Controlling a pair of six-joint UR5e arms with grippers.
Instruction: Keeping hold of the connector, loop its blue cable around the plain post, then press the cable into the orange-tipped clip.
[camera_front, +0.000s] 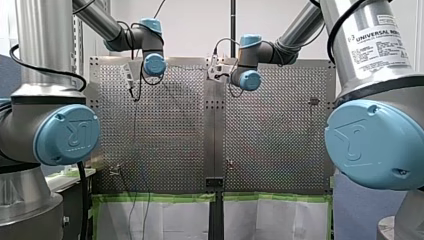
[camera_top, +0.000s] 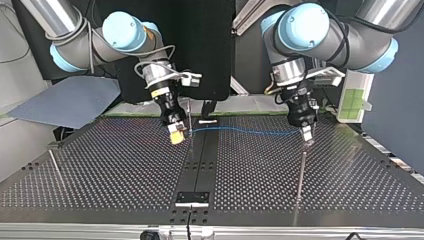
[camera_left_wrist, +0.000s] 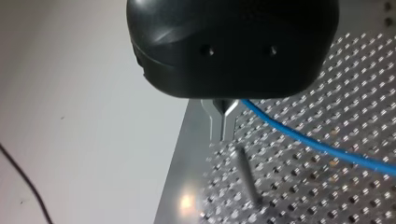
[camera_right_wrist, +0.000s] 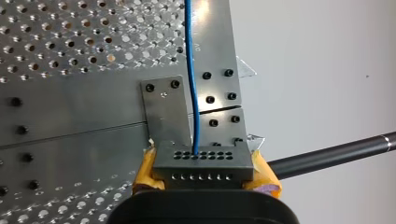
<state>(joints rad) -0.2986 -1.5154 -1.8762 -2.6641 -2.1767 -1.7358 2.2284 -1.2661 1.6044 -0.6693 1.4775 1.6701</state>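
Over perforated table (camera_right_wrist: 70, 46), right hand (camera_right_wrist: 204, 171) clamps connector (camera_right_wrist: 201, 161); left hand (camera_left_wrist: 223, 127) pinches blue cable (camera_left_wrist: 317, 142).

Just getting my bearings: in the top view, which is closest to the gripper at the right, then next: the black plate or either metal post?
From my left gripper, pinching the blue cable:
1. Upright post, just camera-side of it.
2. Black plate, middle of the near edge.
3. Leaning post, far at the view's left.

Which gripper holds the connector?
My right gripper: its yellow pads clamp the grey connector, whereas my left gripper grips only the blue cable with metal fingers.
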